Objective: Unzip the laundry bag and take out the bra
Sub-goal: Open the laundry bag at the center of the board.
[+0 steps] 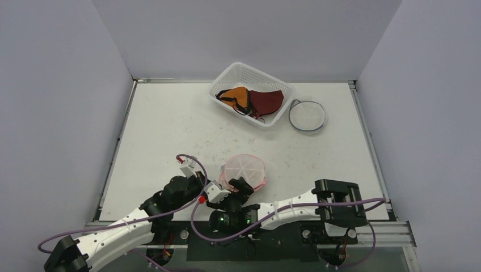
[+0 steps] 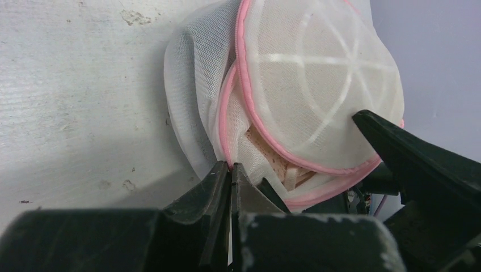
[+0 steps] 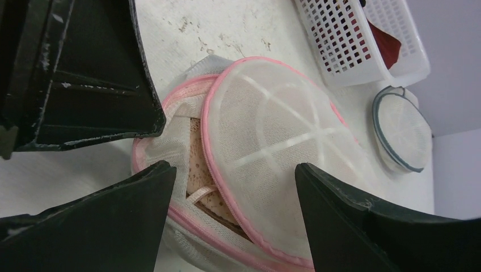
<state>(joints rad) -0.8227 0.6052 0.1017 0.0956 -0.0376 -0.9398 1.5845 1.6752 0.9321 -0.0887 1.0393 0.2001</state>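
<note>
Bag [image 1: 243, 171] is partly unzipped, bra [image 3: 199, 161] showing inside but not yet out; left jaws pinch its pink edge, right jaws stand wide open beside it.

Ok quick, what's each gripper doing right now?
Left gripper: shut on the bag's pink edge.
Right gripper: open, jaws either side of the bag.

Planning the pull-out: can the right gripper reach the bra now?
Probably yes. The laundry bag gapes, the bra shows in the opening, and the open right gripper faces it with nothing between; the left gripper pinches the bag's pink edge.
</note>
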